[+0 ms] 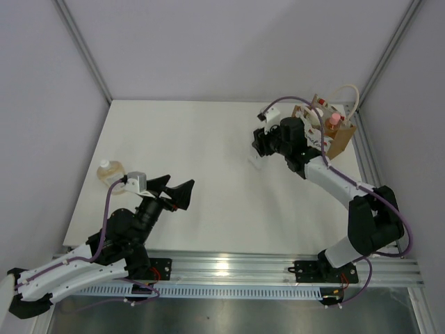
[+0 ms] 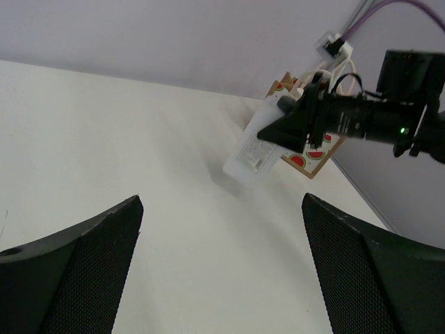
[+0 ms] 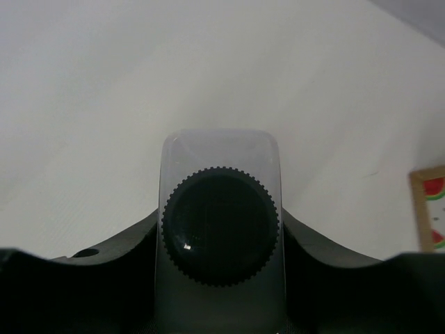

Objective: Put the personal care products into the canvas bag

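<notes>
One white bottle (image 3: 220, 209), one flask (image 1: 110, 171), one bag (image 1: 342, 142)

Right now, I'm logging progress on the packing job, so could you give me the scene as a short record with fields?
right hand: shut on white bottle, gripped near its black cap, bottle tilted, not yet at the bag
left hand: open, empty, over the table
canvas bag: far right corner, orange bottle with pink cap inside
amber flask: standing on the table near its left edge, untouched
</notes>
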`<action>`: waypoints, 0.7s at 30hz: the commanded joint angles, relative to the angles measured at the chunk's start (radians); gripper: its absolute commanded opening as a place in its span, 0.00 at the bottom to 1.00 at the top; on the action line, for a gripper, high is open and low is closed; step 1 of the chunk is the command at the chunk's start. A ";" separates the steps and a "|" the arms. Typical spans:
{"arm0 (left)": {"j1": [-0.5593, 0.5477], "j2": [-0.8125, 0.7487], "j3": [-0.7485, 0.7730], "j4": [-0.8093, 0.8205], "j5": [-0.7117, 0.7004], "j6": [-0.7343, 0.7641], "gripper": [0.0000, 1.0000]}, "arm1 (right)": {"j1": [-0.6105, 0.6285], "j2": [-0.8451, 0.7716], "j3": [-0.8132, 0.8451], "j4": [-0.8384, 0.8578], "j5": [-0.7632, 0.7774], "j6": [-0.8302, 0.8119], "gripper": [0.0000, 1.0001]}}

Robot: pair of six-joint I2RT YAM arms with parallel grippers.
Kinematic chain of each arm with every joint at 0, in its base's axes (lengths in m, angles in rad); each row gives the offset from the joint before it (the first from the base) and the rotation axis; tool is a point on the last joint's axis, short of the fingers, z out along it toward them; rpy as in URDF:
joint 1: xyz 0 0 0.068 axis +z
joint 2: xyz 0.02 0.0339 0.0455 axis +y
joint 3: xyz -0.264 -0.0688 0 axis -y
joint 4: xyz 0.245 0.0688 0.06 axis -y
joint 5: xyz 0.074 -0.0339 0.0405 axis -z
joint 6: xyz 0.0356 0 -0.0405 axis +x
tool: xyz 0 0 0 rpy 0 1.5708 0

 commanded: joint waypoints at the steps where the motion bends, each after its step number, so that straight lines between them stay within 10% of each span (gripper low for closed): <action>1: 0.002 0.000 0.013 0.025 0.001 -0.008 0.99 | -0.053 -0.124 0.241 0.111 0.017 -0.078 0.00; 21: 0.004 0.027 0.022 0.022 0.049 -0.022 0.99 | -0.496 -0.035 0.664 0.123 0.007 -0.121 0.00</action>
